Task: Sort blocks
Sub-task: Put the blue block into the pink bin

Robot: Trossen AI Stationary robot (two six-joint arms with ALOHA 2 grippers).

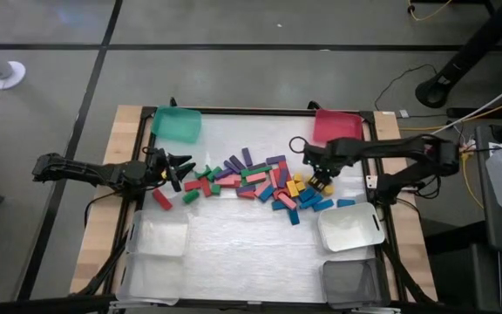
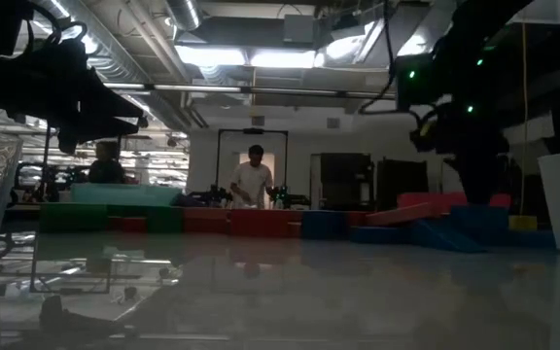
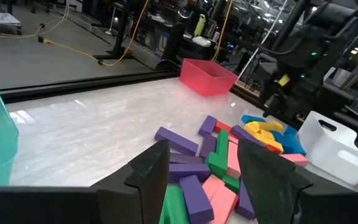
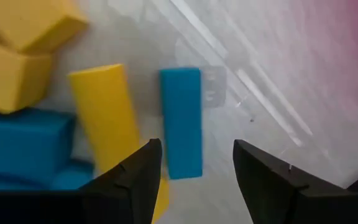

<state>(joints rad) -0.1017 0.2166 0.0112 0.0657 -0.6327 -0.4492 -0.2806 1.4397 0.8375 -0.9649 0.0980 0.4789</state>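
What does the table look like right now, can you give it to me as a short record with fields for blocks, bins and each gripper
blocks: mixed-colour pile of blocks mid-table, unsorted
far bins: green bin on the left, red bin on the right
near bins: clear bin on the left, white bin and grey bin on the right
left gripper: open, at the pile's left edge, empty
right gripper: open, low over a blue block beside a yellow block

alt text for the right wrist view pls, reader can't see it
The right gripper hangs with open jaws straight above a small blue rectangular block lying flat on the white table surface. Beside it lies a yellow rectangular block, apart from it, with more yellow and blue blocks past that.
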